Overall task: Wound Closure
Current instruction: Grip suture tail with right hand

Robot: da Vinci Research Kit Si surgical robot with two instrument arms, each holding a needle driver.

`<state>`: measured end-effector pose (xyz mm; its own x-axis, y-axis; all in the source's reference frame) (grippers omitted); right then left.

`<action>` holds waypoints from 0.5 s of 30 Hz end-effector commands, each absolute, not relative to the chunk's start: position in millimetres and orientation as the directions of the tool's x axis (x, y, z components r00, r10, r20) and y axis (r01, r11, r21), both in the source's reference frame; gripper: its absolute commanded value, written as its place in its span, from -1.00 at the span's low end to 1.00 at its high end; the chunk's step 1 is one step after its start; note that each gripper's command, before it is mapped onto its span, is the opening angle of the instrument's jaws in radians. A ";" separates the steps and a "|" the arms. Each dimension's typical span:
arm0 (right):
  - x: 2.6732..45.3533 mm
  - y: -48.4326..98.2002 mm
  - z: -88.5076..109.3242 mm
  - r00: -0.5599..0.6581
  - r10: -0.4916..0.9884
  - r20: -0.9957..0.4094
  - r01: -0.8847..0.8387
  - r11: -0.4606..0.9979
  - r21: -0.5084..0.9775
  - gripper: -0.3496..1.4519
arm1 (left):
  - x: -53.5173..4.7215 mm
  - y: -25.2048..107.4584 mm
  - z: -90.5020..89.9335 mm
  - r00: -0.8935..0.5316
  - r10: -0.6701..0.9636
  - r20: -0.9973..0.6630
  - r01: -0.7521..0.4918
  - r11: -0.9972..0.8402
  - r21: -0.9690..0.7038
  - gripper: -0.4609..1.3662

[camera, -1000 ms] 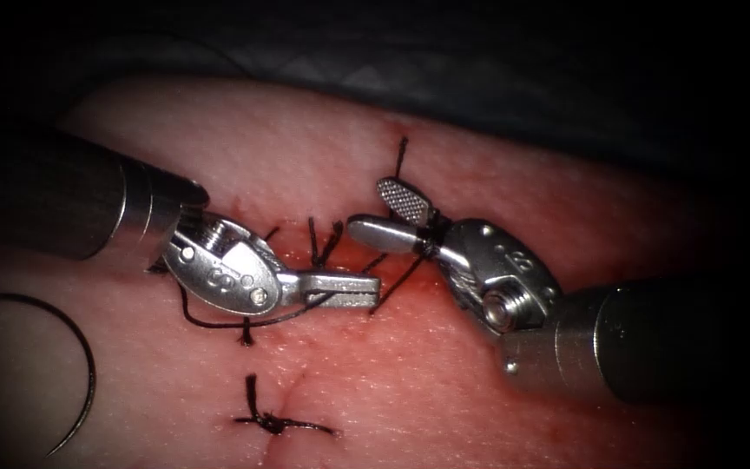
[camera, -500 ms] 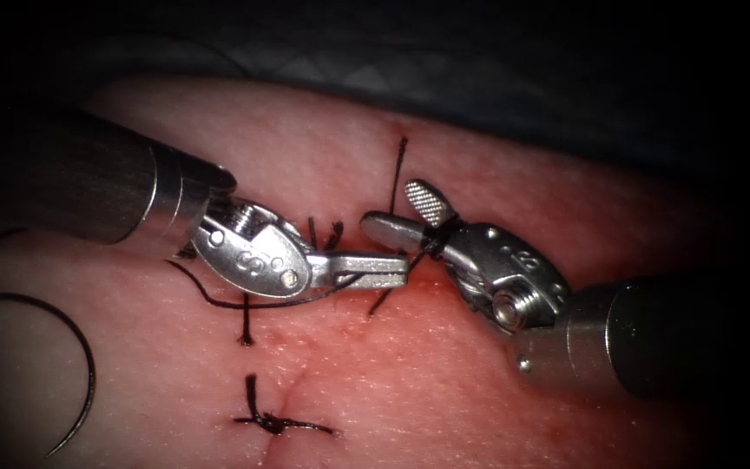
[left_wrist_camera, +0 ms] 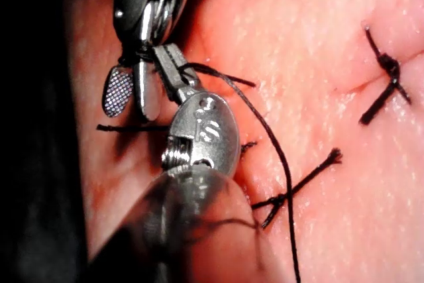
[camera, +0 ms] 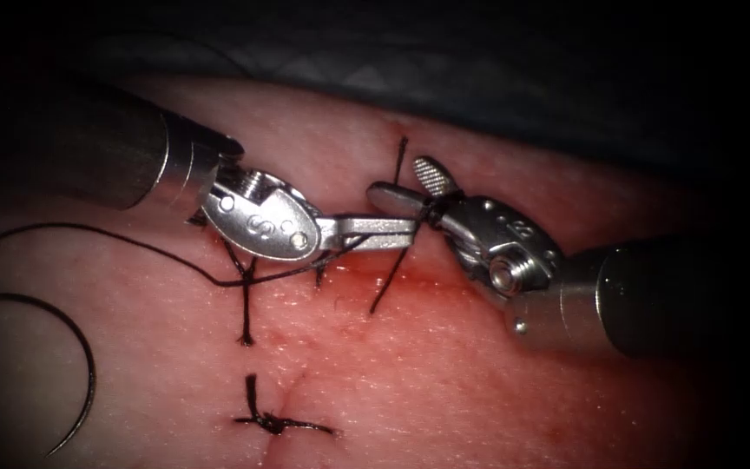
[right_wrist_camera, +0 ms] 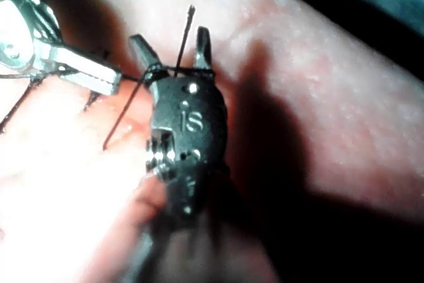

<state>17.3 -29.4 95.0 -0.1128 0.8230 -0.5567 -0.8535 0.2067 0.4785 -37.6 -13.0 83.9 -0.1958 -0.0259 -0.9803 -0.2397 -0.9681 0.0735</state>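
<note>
Left claw (camera: 392,231) at frame centre is clamped on the thread (camera: 132,246), its jaws closed flat. My right claw (camera: 401,182) gapes wide — thread wound around its base (nothing gripped). Needle (camera: 80,347) lies free on the tissue (camera: 479,391) at lower left, left of the cut (camera: 292,386).

both tools (camera: 392,213) moved up, thread (camera: 132,247) drawn taut

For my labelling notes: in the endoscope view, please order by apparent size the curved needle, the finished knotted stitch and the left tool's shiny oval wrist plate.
1. Thin dark curved needle, lying left of the cut, unheld
2. Left tool's shiny oval wrist plate
3. Finished black knotted stitch

The plate and stitch look close in span; the plate sits nearer the camera.
</note>
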 end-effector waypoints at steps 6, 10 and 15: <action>17.5 -28.9 96.7 -0.132 0.836 -0.532 -0.857 0.173 0.485 0.49 | -38.3 -12.3 84.3 -0.189 -0.022 -0.982 -0.232 -0.970 0.066 -0.88; 17.6 -28.8 98.1 -0.140 0.834 -0.534 -0.853 0.172 0.492 0.50 | -38.5 -12.1 84.4 -0.187 -0.022 -0.982 -0.231 -0.971 0.066 -0.88; 18.0 -28.5 98.9 -0.137 0.834 -0.535 -0.849 0.179 0.497 0.49 | -38.2 -11.7 84.5 -0.186 -0.022 -0.982 -0.227 -0.972 0.065 -0.88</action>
